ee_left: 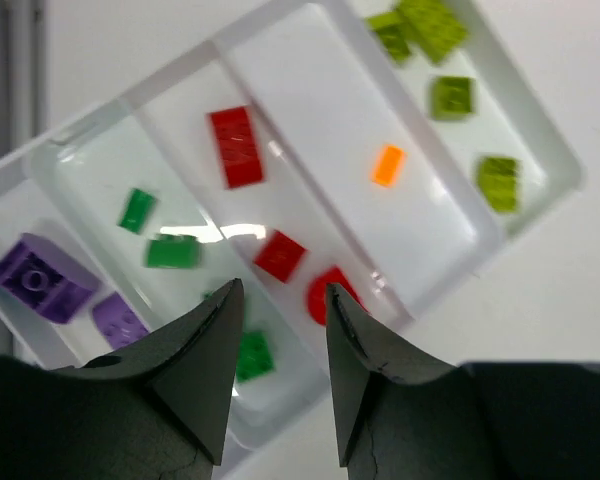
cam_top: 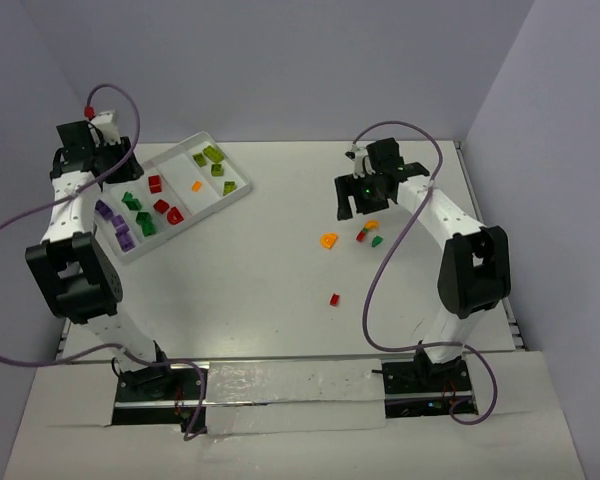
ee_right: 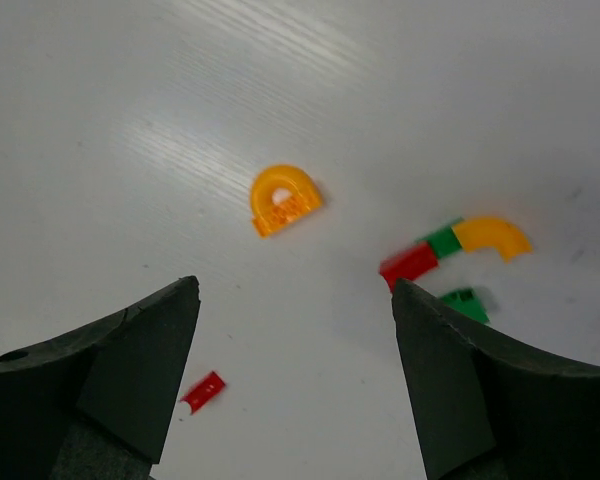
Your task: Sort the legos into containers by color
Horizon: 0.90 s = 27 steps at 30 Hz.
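The white tray [cam_top: 180,160] lies at the back left, its containers [ee_left: 320,110] running side by side. In them lie purple legos [ee_left: 40,275], green ones [ee_left: 170,250], red ones [ee_left: 237,147], one orange [ee_left: 387,165] and lime ones [ee_left: 450,97]. My left gripper [ee_left: 283,295] hangs open over the tray's left end [cam_top: 105,170], holding nothing. On the table right of centre lie an orange arch [ee_right: 285,200], a red, green and orange cluster [ee_right: 443,240], a green brick [ee_right: 465,303] and a small red brick [ee_right: 202,392]. My right gripper [ee_right: 295,285] stands open above them [cam_top: 355,205], empty.
The green brick sits beside the cluster [cam_top: 365,232], with the lone red brick [cam_top: 334,298] nearer the arms. Grey walls close the table at the back and both sides. Purple cables loop off both arms.
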Motion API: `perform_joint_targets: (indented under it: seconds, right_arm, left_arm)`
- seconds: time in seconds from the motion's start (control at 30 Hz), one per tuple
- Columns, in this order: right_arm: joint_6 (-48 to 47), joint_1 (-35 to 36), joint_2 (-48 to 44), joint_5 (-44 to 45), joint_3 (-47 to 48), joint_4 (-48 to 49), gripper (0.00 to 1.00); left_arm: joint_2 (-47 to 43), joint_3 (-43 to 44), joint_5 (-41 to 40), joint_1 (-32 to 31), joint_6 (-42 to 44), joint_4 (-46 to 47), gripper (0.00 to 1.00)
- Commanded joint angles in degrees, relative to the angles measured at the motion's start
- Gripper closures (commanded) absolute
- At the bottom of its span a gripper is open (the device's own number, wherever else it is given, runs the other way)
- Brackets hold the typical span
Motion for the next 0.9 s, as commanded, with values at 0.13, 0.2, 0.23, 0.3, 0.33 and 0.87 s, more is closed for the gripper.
perform_joint_targets:
  seconds: [0.13,0.2,0.23,0.3,0.33,0.87]
  right_arm:
    - [-5.4,-2.2,-6.1,7.1,-4.6,-3.9,0.28]
    - [-2.4,-1.8,-4.8,5.4,-3.8,-4.0,0.28]
    - [-1.4,-1.3,-4.4,4.8,-3.6,-3.9,0.28]
    - [1.0,0.4,-3.3,4.3,-3.8,-3.3,0.27]
    - [1.4,1.6,-1.9,4.5,-3.8,-2.8,0.28]
    - [18.5,6.4,10.7,11.2,1.3,-1.9,0.42]
  left_arm:
    - [-14.1,-12.9,4.1,-6.2,-0.7,3.7,0.53]
    - [-16.9,-15.6,3.9,-7.8,-2.0,4.8,0.53]
    - [-17.1,-15.7,4.0,-7.9,-2.0,5.0,0.53]
    - [-18.7,-16.9,4.2,-8.6,-4.2,5.4,0.53]
    - [-19.4,-17.5,4.4,-8.8,-5.1,5.5,0.52]
    - [-21.8,-19.7,5.3,-8.9,-8.6,5.8,0.52]
